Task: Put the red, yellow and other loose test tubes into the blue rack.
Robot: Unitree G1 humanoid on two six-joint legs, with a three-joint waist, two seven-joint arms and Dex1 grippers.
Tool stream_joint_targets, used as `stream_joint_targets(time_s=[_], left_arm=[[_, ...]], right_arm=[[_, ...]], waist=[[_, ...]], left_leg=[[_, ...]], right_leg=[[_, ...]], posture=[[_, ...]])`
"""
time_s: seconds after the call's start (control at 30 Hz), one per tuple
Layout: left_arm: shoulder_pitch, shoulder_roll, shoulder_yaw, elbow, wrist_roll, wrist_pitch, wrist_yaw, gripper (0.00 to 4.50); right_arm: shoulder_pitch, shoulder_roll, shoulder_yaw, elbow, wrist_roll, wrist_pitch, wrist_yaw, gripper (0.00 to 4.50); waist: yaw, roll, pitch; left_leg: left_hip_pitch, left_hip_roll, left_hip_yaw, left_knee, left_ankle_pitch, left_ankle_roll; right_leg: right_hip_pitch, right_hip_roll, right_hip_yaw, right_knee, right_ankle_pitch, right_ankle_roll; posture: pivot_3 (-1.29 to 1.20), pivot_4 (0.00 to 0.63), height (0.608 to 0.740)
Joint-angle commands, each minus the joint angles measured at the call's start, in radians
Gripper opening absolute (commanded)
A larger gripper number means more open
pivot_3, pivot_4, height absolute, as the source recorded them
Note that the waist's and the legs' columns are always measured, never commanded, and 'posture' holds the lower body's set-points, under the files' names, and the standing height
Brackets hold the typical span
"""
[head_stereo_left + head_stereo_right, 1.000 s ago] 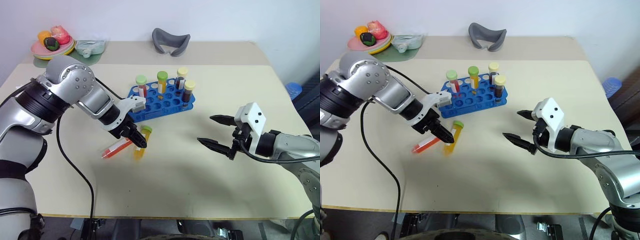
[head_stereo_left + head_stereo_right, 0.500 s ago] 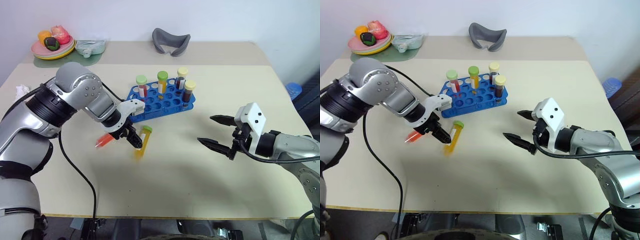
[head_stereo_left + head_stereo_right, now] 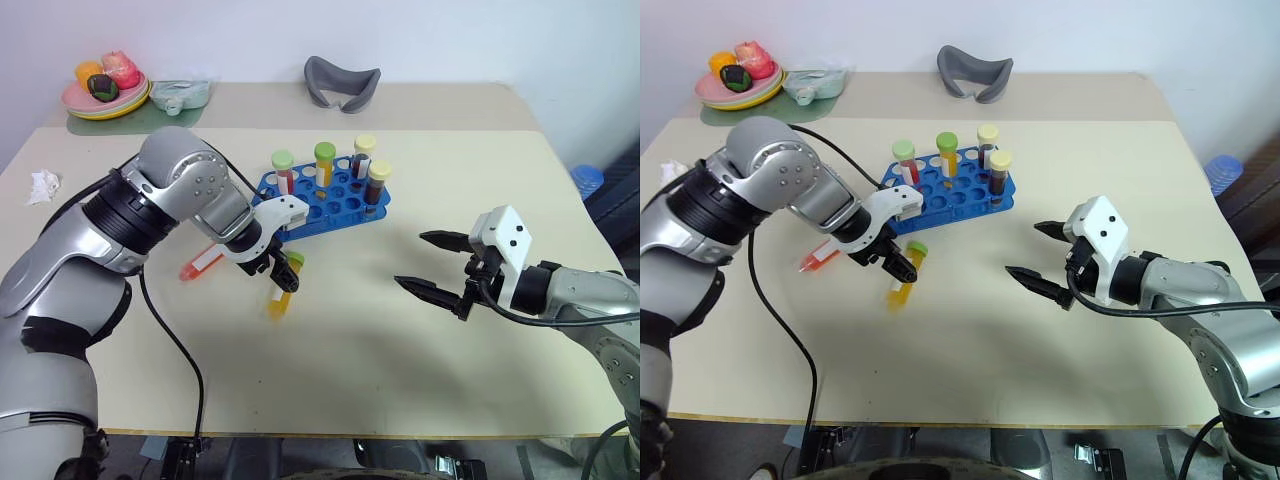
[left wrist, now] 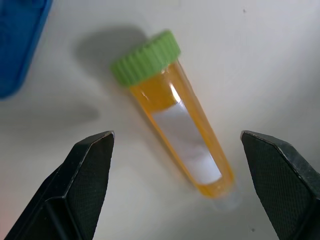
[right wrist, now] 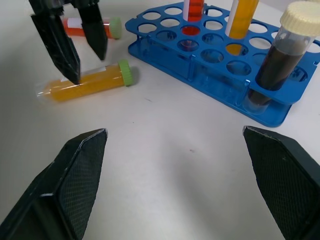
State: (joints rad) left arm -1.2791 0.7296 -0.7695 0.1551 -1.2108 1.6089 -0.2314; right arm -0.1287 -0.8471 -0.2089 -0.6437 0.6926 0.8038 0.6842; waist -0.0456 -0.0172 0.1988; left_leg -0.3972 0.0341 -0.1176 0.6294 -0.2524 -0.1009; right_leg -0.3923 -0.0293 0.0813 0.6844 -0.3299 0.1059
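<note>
The left pincer (image 3: 277, 270) has swung off the red tube (image 3: 203, 265) and now hangs, fingers wide, straddling the yellow tube (image 4: 175, 119). That tube lies flat on the bench (image 3: 350, 350) between its fingers: green cap, white label. The blue rack (image 3: 322, 198) stands just beyond. The right pincer (image 3: 432, 263) hovers wide, well apart.

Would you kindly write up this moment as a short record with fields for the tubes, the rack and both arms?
Loose tubes: yellow tube and red tube, both lying on the table
Blue rack: four tubes standing in it
Left gripper: jaws open, straddling the yellow tube, pointing down
Right gripper: jaws open, empty, off to the side above the table
</note>
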Motion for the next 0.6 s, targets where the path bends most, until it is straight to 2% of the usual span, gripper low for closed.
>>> stream_joint_targets(time_s=[0.03, 0.53, 0.6], left_arm=[[0.011, -0.003, 0.023, -0.030, 0.019, 0.006, 0.016, 4.15], [0.049, -0.037, 0.020, -0.083, 0.177, 0.006, -0.033, 4.15], [0.051, -0.037, 0.023, -0.088, 0.188, 0.006, -0.047, 3.59]], right_arm=[[0.002, -0.016, -0.045, -0.037, 0.020, 0.005, -0.004, 4.43], [0.030, -0.019, -0.089, -0.071, 0.044, 0.030, -0.033, 4.43], [0.029, -0.019, -0.089, -0.071, 0.046, 0.029, -0.035, 4.50]], waist=[[0.001, 0.000, 0.000], [0.001, 0.000, 0.000], [0.001, 0.000, 0.000]], left_leg=[[0.000, 0.000, 0.000, 0.000, 0.000, 0.000], [0.000, 0.000, 0.000, 0.001, 0.000, 0.000], [0.000, 0.000, 0.000, 0.001, 0.000, 0.000]], right_leg=[[0.000, 0.000, 0.000, 0.000, 0.000, 0.000], [0.000, 0.000, 0.000, 0.000, 0.000, 0.000], [0.000, 0.000, 0.000, 0.000, 0.000, 0.000]], posture=[[0.00, 0.150, 0.740], [0.00, 0.150, 0.740], [0.00, 0.150, 0.740]])
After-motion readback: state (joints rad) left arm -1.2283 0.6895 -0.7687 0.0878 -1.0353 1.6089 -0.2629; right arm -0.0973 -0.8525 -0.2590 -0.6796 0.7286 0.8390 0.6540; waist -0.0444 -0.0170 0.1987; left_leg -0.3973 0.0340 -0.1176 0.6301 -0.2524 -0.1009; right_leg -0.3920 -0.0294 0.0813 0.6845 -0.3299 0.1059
